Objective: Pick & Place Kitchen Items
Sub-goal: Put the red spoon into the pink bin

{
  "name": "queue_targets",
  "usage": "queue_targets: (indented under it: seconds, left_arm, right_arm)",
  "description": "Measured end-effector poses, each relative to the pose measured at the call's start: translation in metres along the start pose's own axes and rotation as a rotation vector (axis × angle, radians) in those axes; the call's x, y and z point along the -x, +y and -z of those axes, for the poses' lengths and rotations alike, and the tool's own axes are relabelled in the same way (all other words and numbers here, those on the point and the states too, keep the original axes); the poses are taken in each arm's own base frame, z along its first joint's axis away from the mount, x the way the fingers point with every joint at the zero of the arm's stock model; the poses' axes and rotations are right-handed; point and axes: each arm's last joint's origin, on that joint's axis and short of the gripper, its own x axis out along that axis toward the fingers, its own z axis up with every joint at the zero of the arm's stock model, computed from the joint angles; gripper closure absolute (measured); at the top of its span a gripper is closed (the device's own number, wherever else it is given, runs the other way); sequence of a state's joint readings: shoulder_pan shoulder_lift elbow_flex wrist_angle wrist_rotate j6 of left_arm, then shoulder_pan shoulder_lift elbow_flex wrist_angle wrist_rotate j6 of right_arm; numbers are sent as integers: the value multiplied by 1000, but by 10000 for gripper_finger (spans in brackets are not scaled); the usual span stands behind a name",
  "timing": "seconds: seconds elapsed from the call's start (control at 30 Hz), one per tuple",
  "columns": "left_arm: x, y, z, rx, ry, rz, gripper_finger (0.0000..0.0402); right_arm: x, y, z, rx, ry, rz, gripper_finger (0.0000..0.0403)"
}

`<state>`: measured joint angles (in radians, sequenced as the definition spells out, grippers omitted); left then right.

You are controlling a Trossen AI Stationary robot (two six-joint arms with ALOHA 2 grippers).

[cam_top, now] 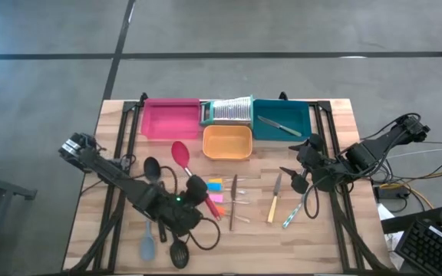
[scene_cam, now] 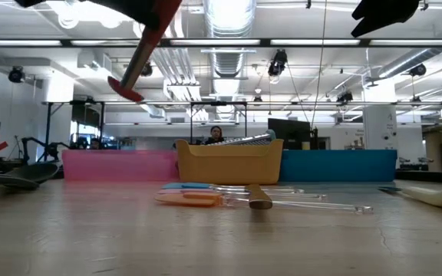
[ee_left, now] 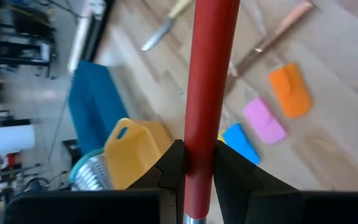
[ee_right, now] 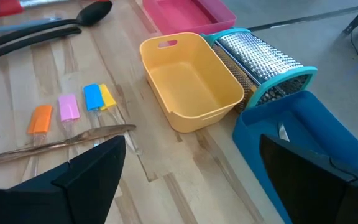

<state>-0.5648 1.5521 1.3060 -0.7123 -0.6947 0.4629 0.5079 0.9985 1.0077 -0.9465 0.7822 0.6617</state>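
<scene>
Right now I have the left gripper (ee_left: 197, 167) pinched on the handle of the red spoon (cam_top: 181, 154), lifted off the table; in the high view its bowl points toward twelve o'clock, near the orange tray (cam_top: 227, 142). The handle looks like a smooth, stiff, light rod, so I judge it could swivel or slide between the fingers (ee_left: 168, 168). Holding the handle near the bowl leaves its other end far out, which makes any swing bigger; a hold nearer the middle would steady it.

The right gripper (cam_top: 294, 178) hangs at about three o'clock with its jaws spread wide and nothing in them, above the yellow-handled knife (cam_top: 273, 204).

Around the spoon: the pink tray (cam_top: 169, 117) at eleven o'clock, the teal tray (cam_top: 282, 121) at one o'clock with a knife (cam_top: 280, 126) already lying in it, and the silver grater (cam_top: 230, 111) between them, just behind the orange tray. The grater stands tallest and is what I would watch when carrying the spoon over.

On the table at six o'clock from the orange tray lie the small coloured pieces (cam_top: 215, 190) and a wood-handled knife (cam_top: 233, 201); the black ladle (cam_top: 152, 166) and a grey-blue spoon (cam_top: 147, 244) lie by my left arm.
</scene>
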Motion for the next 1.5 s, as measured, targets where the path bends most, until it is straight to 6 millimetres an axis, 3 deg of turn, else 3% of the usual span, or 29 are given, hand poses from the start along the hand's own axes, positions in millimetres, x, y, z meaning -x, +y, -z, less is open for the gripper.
queue_targets:
  seconds: [0.33, 0.5, 0.63, 0.8, 1.0, 1.27, 1.5]
  left_arm:
    - [19, 11, 26, 166, 2, -205, 343]
    - [23, 7, 43, 305, -150, -309, 343]
    - [21, -2, 57, 344, -295, -414, 343]
    - [25, -8, 76, 414, -525, -529, 344]
    - [29, -19, 96, 428, -741, -524, 344]
    - [34, -19, 104, 498, -783, -531, 344]
    - [34, -18, 105, 564, -767, -536, 344]
  right_arm:
    - [0, 2, -3, 59, -24, -12, 39]
    - [-1, 11, -15, 117, -153, -20, 39]
    - [-11, 30, -23, 235, -241, -79, 39]
    - [-33, 55, -25, 351, -354, -75, 39]
    - [-65, 79, -20, 432, -360, -37, 39]
    - [-106, 103, -18, 462, -402, 8, 39]
    - [-133, 108, -26, 453, -488, 23, 39]
